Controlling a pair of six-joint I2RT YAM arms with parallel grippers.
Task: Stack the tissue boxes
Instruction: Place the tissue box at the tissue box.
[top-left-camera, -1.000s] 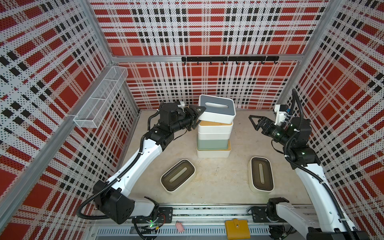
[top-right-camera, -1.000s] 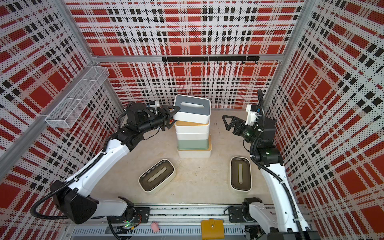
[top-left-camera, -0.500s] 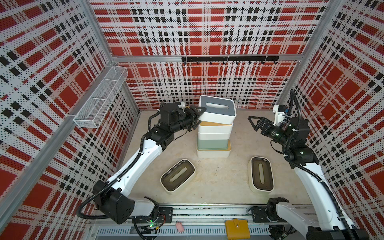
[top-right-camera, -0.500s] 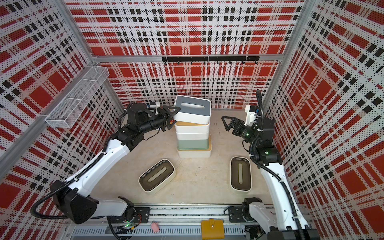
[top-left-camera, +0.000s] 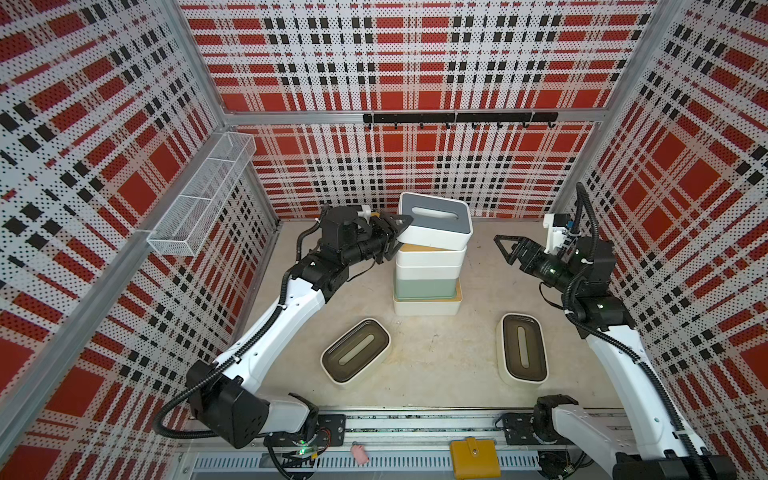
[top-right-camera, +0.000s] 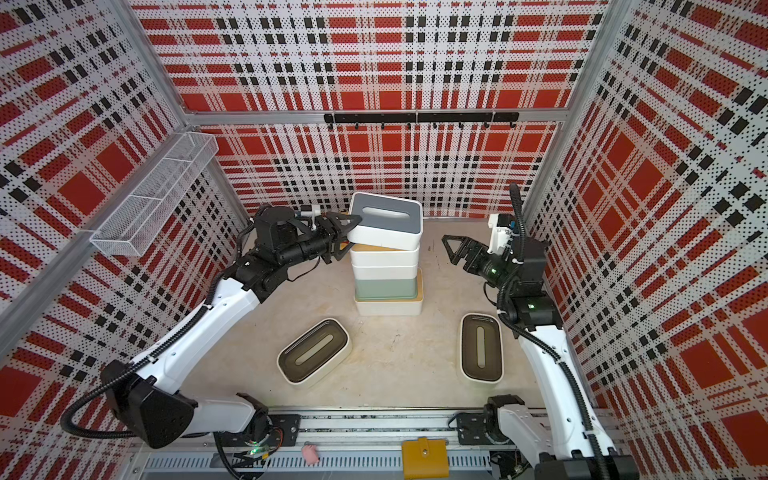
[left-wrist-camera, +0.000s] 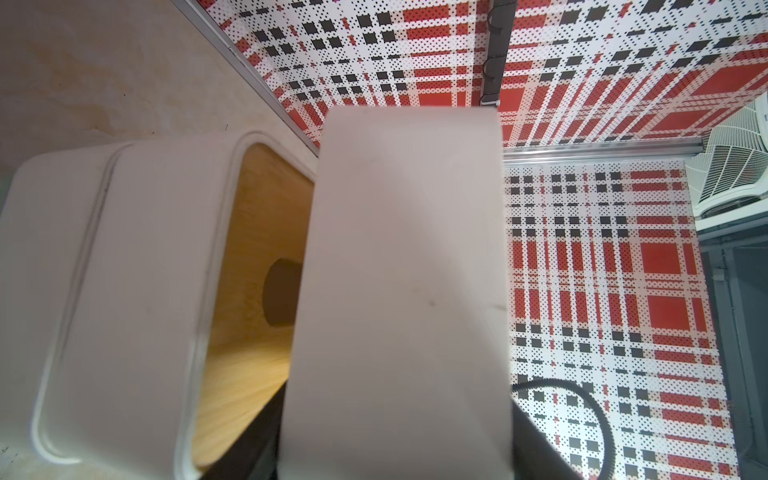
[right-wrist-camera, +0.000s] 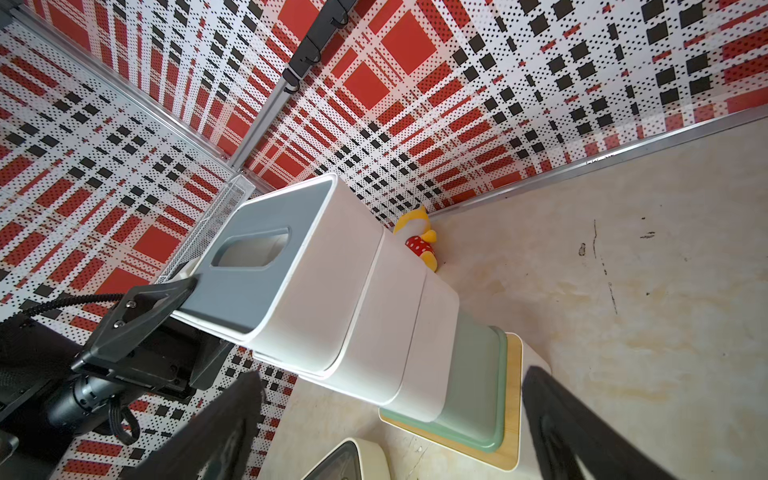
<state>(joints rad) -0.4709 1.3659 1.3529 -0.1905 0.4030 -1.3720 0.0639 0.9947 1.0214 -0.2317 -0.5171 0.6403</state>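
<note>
- Tissue boxes: five piled at frame centre in both top views, two more flat on the table (top-left-camera: 436, 374) lower down.
- Left claw (top-left-camera: 400, 227): clamped on the short end of the grey box (top-left-camera: 434, 224), one finger over the lid edge, one under the base.
- Grey box: tilted, clamped end raised clear of the bamboo lid (left-wrist-camera: 253, 208) beneath, far end low against the stack (top-left-camera: 428, 278); contact there unclear.
- Stack, top to bottom: white with bamboo lid, white, green box (top-left-camera: 426, 286), wider bottom box (top-left-camera: 426, 307) with a bamboo rim showing.
- Right claw (top-left-camera: 502, 250): spread wide, gripping nothing, right of the stack and apart from it, pointed toward it.
- Dark-lid boxes: one (top-left-camera: 355, 351) angled at lower centre, one (top-left-camera: 521, 349) lengthwise at lower right beside the right arm; well apart from each other.
- Toy (right-wrist-camera: 417, 239): yellow and red, behind the stack near the back wall.
- Basket (top-left-camera: 199, 203): wire, on the wall at upper left.
- Wallet (top-left-camera: 473, 457): yellow, at the bottom edge by the rail.
</note>
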